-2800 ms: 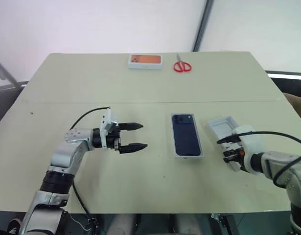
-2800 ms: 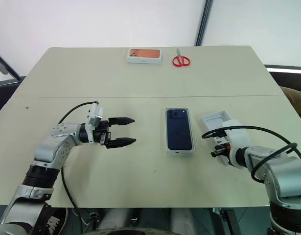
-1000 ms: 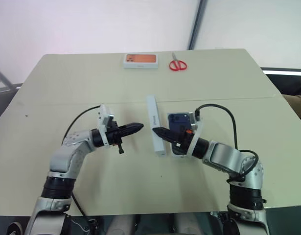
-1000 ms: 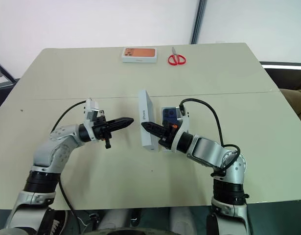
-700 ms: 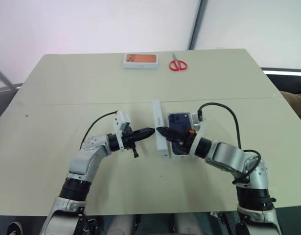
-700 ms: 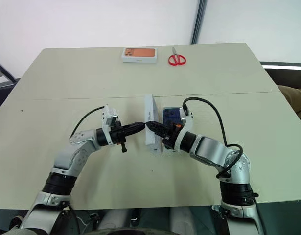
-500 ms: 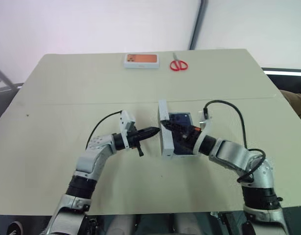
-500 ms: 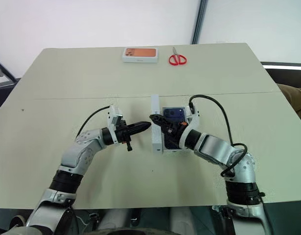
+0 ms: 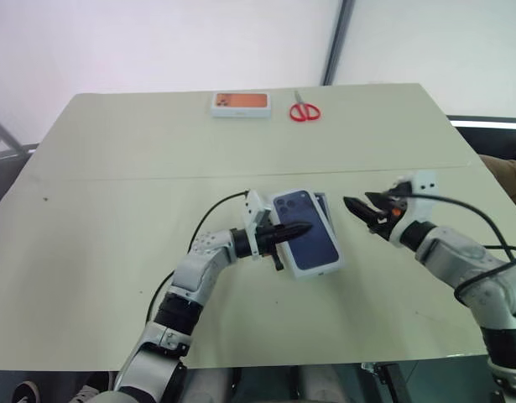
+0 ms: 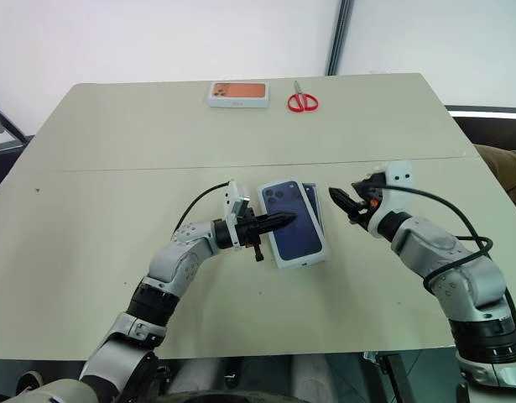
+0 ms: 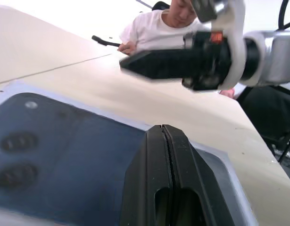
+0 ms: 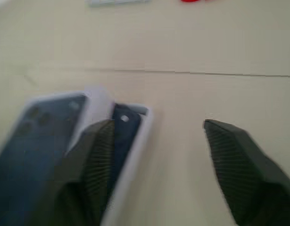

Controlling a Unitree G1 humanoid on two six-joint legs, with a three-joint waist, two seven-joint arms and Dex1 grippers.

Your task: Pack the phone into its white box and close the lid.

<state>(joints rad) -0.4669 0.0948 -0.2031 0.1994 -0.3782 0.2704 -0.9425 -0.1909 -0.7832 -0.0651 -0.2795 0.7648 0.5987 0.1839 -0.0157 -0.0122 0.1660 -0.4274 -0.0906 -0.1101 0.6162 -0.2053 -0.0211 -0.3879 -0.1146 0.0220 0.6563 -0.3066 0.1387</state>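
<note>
Now the lid (image 9: 306,231) lies flat, printed face up, where a second ago it stood on its long edge between the two grippers, beside the phone. It has tipped over onto the white box (image 12: 141,136) and covers most of it. It sits skewed, though: its long sides are turned away from the box's. A strip of the phone (image 12: 124,128) and of the box's rim shows past its far right edge. The phone is in its box, near the middle of the table (image 9: 115,168), with the lid resting on top but, by my reading, not seated.

The left gripper (image 9: 301,227) has followed the lid over. Its fingers are pressed together with nothing between them, and its tip lies on the lid's dark top face, as the left wrist view shows close up. The right gripper (image 9: 358,207) has let go and pulled off to the right. It hangs apart from the lid with its fingers spread and empty.

So the covering step is half done. What looks left is to square the lid with the box and press it down; a push from the closed left fingers on a skewed lid could slide the whole stack instead.

The orange-topped box (image 9: 240,103) and the red scissors (image 9: 304,111) lie untouched at the far edge.
</note>
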